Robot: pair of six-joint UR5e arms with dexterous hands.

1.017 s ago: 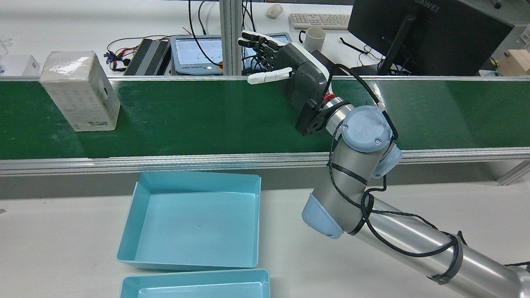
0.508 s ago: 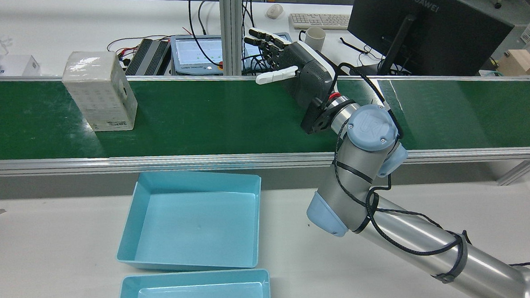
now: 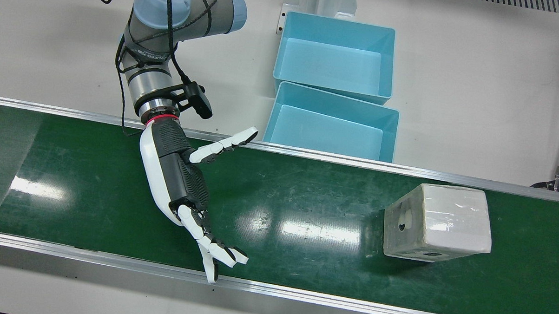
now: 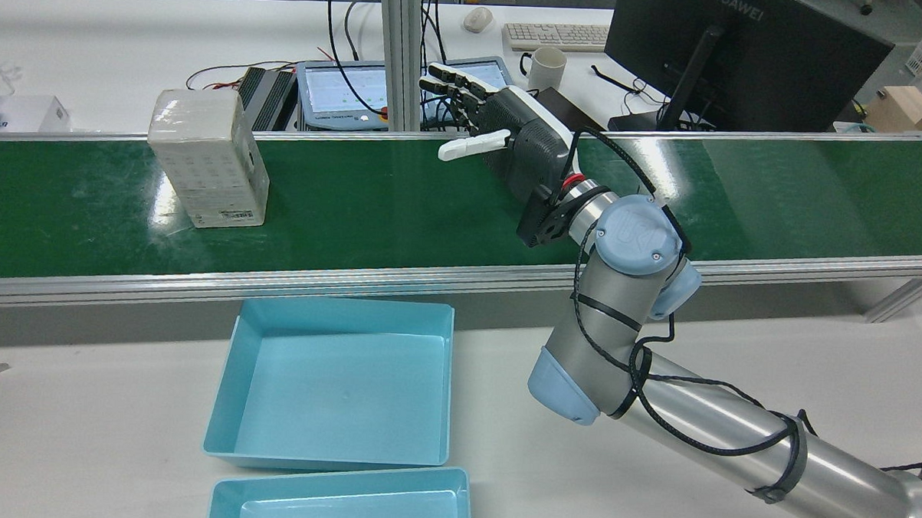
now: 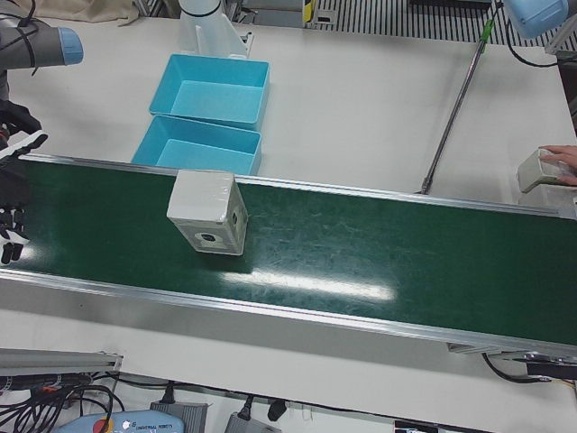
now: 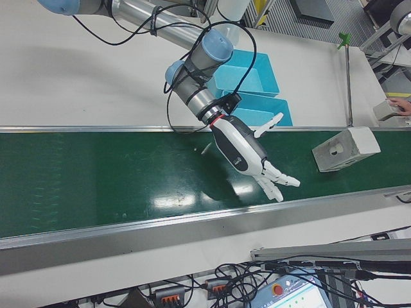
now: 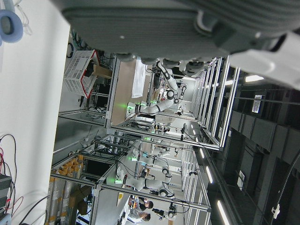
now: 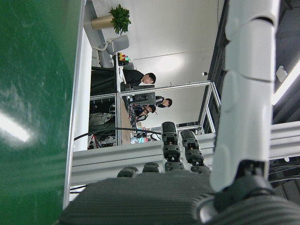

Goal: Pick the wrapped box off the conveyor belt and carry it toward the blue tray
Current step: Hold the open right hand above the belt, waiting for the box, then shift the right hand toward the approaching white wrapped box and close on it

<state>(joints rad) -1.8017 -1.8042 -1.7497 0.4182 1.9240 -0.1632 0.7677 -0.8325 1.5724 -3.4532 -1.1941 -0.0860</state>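
In the rear view, the wrapped box (image 4: pixel 207 158) is seen upright on the conveyor belt (image 4: pixel 371 202) at 10 o'clock, untouched. The blue tray (image 4: pixel 334 381) lies at 7 o'clock, with a 2nd tray just below it. The right hand (image 4: pixel 504 134) is held over the belt at 1 o'clock, empty, fingers spread, well apart from the box. The left hand (image 7: pixel 178 28) is shown only partly by its own camera; it is open and empty. A mistimed closure could tip the tall box.
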